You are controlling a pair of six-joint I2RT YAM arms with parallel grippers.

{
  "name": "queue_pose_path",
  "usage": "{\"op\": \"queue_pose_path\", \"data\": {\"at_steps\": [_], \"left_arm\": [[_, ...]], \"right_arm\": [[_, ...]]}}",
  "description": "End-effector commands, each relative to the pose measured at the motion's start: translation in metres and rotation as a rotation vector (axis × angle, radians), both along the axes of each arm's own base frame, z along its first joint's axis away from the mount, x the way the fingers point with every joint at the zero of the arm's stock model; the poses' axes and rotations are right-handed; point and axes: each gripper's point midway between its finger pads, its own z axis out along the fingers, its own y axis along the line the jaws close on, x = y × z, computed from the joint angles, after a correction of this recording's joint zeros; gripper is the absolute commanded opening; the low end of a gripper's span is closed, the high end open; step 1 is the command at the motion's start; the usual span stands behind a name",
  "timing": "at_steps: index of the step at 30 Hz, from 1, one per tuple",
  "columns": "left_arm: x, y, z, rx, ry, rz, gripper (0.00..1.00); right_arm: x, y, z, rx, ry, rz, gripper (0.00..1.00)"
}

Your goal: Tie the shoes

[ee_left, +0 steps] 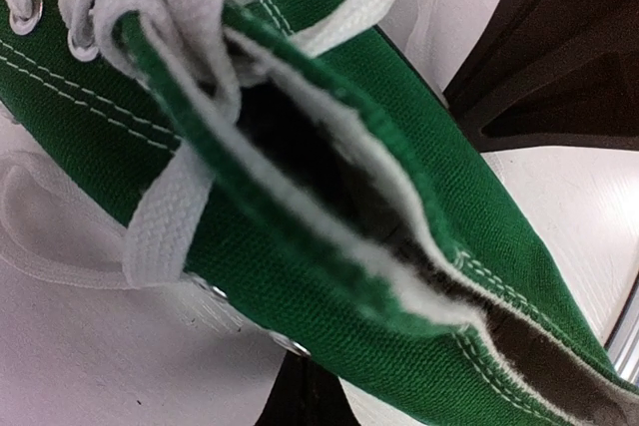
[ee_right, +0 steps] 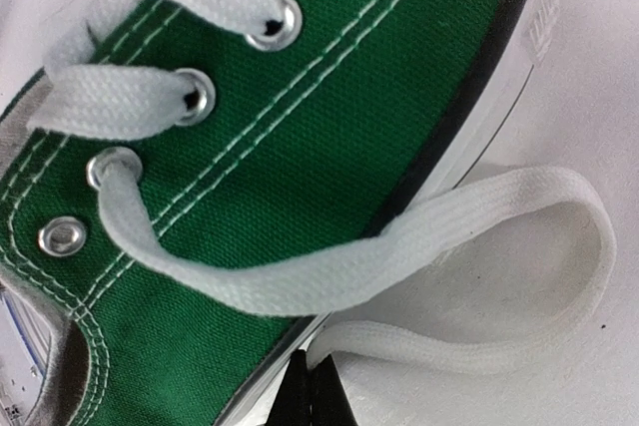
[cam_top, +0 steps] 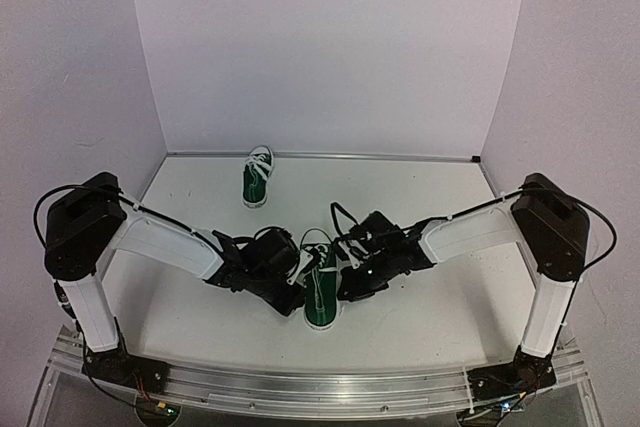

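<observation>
Near shoe [cam_top: 320, 292] sits mid-table between the two arms. Far shoe [cam_top: 257, 179] is by the back wall, well apart, with no arm near it.

Left gripper [cam_top: 292, 297] is tight against the near shoe's left side, right gripper [cam_top: 345, 285] against its right. Both claws are closed, tips together. In the right wrist view the tips sit just beside the tail of the lace loop [ee_right: 559, 246] lying slack on the table [cam_top: 420, 187]. They may be pinching it, but I can't confirm that from this angle. In the left wrist view the left lace [ee_left: 160, 226] drapes down the canvas, and its own tips are mostly hidden.

Judgement: early stage, laces loose, no knot yet. Step in hand is securing one strand per side.

To do it well:
- grab near the free end, not at the eyelet [ee_right: 112, 162]
- confirm a real pinch before pulling
- pull outward and low, both sides evenly, because the shoe is light and will likely slide or tip
- cross the strands over the tongue, not over the opening
- keep the wrists apart, since the arms are crowded here
</observation>
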Motion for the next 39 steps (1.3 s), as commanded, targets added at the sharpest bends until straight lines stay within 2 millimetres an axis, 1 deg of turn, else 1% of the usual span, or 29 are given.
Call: {"op": "queue_pose_path", "data": {"at_steps": [1,3,4,5,7,9,11,12,14,17,20,24,27,29,31,35,39], "left_arm": [[-0.018,-0.014,0.022,-0.067,0.004,-0.062,0.00],[-0.018,-0.007,0.027,-0.067,-0.006,-0.043,0.00],[-0.016,-0.003,0.034,-0.069,-0.024,-0.026,0.00],[-0.013,0.003,0.039,-0.066,-0.042,-0.002,0.00],[-0.001,0.018,0.058,-0.065,-0.093,0.078,0.00],[0.015,0.038,0.074,-0.070,-0.117,0.177,0.00],[0.037,0.063,0.098,-0.117,-0.133,0.293,0.00],[0.046,0.076,0.106,-0.131,-0.141,0.342,0.00],[0.060,0.101,0.120,-0.141,-0.168,0.433,0.00],[0.074,0.136,0.139,-0.130,-0.226,0.545,0.00],[0.079,0.165,0.144,-0.090,-0.255,0.641,0.00],[0.083,0.206,0.144,-0.040,-0.280,0.785,0.00],[0.082,0.232,0.142,-0.030,-0.279,0.873,0.00],[0.082,0.247,0.140,-0.023,-0.277,0.921,0.00],[0.082,0.256,0.138,-0.014,-0.276,0.945,0.00],[0.083,0.266,0.135,0.004,-0.275,0.981,0.00],[0.084,0.268,0.130,0.006,-0.266,0.980,0.00]], "right_arm": [[-0.051,0.020,0.004,0.032,0.064,0.103,0.00],[-0.056,0.018,0.008,0.035,0.065,0.097,0.00],[-0.055,0.015,0.014,0.039,0.051,0.084,0.00],[-0.052,0.011,0.019,0.033,0.029,0.065,0.00],[-0.044,-0.003,0.028,0.002,-0.018,0.021,0.00],[-0.033,-0.022,0.040,-0.016,-0.051,-0.037,0.00],[-0.015,-0.047,0.050,-0.014,-0.071,-0.133,0.00],[-0.007,-0.060,0.056,-0.013,-0.082,-0.181,0.00],[0.009,-0.087,0.068,-0.004,-0.107,-0.278,0.00],[0.024,-0.120,0.081,-0.015,-0.145,-0.390,0.00],[0.028,-0.145,0.086,-0.049,-0.163,-0.459,0.00],[0.028,-0.169,0.089,-0.088,-0.179,-0.537,0.00],[0.025,-0.182,0.091,-0.098,-0.188,-0.587,0.00],[0.023,-0.188,0.087,-0.109,-0.181,-0.602,0.00],[0.021,-0.191,0.081,-0.125,-0.171,-0.603,0.00],[0.017,-0.196,0.068,-0.161,-0.153,-0.608,0.00],[0.016,-0.201,0.064,-0.177,-0.153,-0.620,0.00]]}}
